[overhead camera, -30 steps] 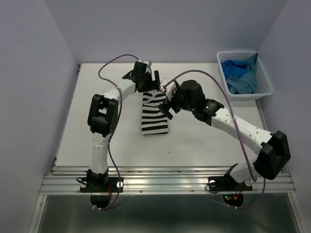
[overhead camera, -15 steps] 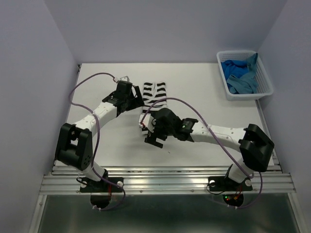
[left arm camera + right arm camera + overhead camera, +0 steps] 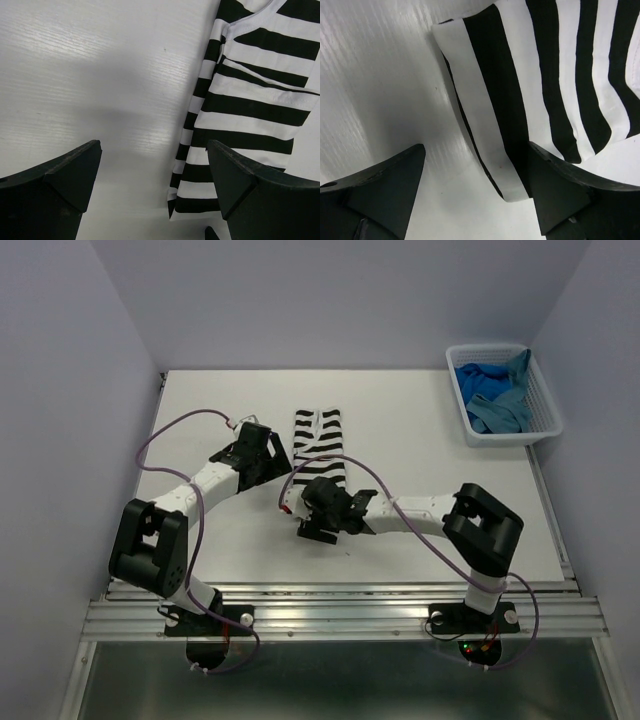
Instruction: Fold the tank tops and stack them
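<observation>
White worktop (image 3: pixel 420 440) is boxed in by plain lavender walls. The black-and-white striped fabric tank top (image 3: pixel 320 435) is laid lengthwise at the middle, as a narrow strip running far to near.

Change: a second ago both arms were bunched over the far end of the strip. Both have now been pulled back toward the near side, and the far end is uncovered.

The left tool (image 3: pixel 153 150) is spread wide, nothing is held, and it is parked low at the strip's left edge, mostly over bare worktop. The right tool (image 3: pixel 476 150) is also spread. It has been lowered onto the near end, so a rolled striped edge sits between the jaws. No pinch is seen yet.

Judged meaning: one fold looks done, and a grab of the near end is being set up, probably for the next fold.

The blue fabric tank tops (image 3: pixel 490 390) are bunched in the white plastic lattice basket (image 3: pixel 545 410) at the far right corner, not yet handled.

Hard to make out:
- The strip's near end is covered by the right arm in the top view.
- The layer count cannot be told.
- Contact between the right fingers and the cloth cannot be told.
- The two blue tops cannot be cleanly separated by eye.
</observation>
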You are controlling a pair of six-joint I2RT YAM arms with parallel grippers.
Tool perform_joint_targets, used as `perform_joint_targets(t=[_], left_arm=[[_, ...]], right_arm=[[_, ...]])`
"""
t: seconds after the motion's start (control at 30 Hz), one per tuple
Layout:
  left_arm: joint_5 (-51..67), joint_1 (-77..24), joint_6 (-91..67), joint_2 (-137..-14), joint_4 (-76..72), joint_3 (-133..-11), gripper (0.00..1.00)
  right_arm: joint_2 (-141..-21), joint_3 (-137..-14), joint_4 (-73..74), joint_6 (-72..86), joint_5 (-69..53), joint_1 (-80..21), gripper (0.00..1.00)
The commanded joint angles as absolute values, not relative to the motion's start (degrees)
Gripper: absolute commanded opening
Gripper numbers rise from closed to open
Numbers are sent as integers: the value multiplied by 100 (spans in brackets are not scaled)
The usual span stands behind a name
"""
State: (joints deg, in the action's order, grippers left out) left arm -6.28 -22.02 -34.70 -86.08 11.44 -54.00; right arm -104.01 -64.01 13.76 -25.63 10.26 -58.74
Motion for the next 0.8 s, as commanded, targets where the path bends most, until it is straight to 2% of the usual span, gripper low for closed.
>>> perform_joint_targets(t=[0.0,0.07,0.13,0.2,0.23,0.3,0.33,0.53,0.67,0.77], left_arm=[[-791,-2180,-3498,-8640,1055,-5555,99],[-809,-2171,-3489,-8657,1046,-5555,99],[-791,-2171,-3481,-8675,1037,-5555,99],[-782,-2162,-3480,-8666,1037,-5555,99],[-791,-2162,-3480,-8666,1037,-5546,99],[-800,-2153,-3489,-8622,1037,-5528,99],[-817,-2153,-3481,-8587,1055,-5520,99],[-704,-2153,-3428,-8332,1011,-5493,99],[-510,-2153,-3191,-8192,853,-5554,99],[-326,-2153,-3033,-8244,756,-5695,99]], right_arm=[[-10608,-6478,1257,-2540,1186,-6021,81],[-10766,-6425,1266,-2461,1239,-6021,65],[-10845,-6407,1178,-2391,1379,-6021,37],[-10890,-6407,1116,-2373,1432,-6021,34],[-10872,-6407,1081,-2356,1467,-6021,26],[-10715,-6337,976,-2355,1468,-6021,20],[-10644,-6337,984,-2312,1442,-6021,14],[-9715,-6671,2117,-1627,582,-6423,12],[-9001,-6881,2899,-548,-832,-6636,14],[-8597,-7022,3496,-20,-1256,-6636,15]])
